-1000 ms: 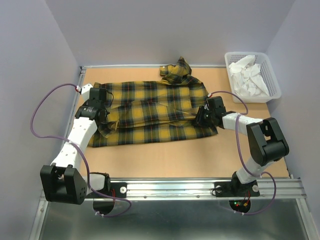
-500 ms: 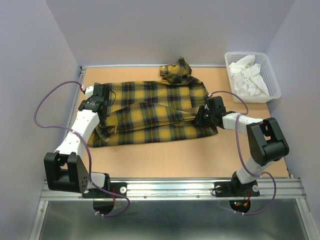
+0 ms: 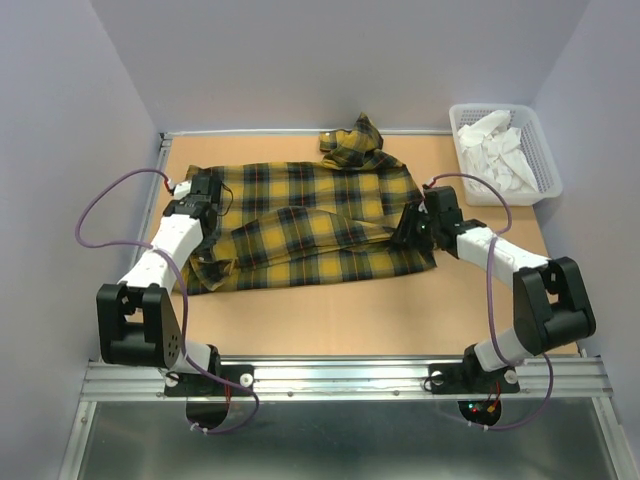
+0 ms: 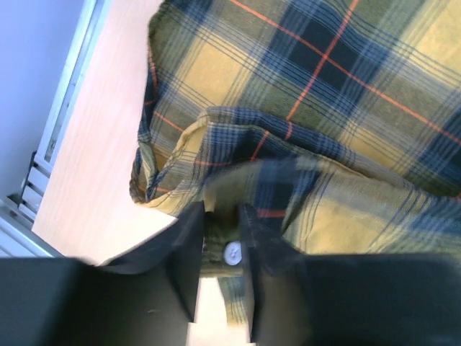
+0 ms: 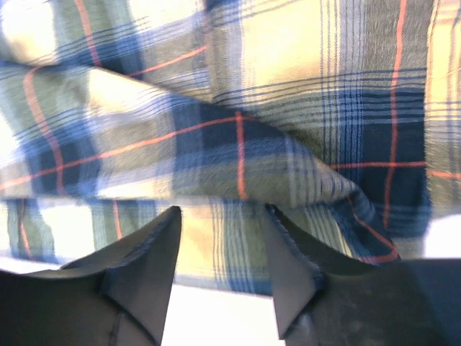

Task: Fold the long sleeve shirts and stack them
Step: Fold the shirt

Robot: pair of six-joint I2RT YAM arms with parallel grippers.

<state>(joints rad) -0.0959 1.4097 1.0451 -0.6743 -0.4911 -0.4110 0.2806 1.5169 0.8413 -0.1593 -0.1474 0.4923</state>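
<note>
One long sleeve shirt (image 3: pixel 310 215), yellow and dark plaid, lies spread across the table with its collar (image 3: pixel 352 143) bunched at the back. A fold of it lies across its middle. My left gripper (image 3: pixel 208 230) is at the shirt's left end, opening on a cloth edge with a small white button (image 4: pixel 232 252) between its jaws (image 4: pixel 221 216). My right gripper (image 3: pixel 410 230) is at the shirt's right edge. In the right wrist view it (image 5: pixel 223 216) is open, with the plaid cloth (image 5: pixel 252 86) lying folded between and beyond its fingers.
A white mesh basket (image 3: pixel 500 198) holding white cloths (image 3: pixel 495 145) stands at the back right corner. Lilac walls close in the table on the left, back and right. Bare wooden table (image 3: pixel 330 315) shows in front of the shirt.
My left gripper has moved down a little. My right arm's elbow has swung toward the front; its gripper has barely shifted.
</note>
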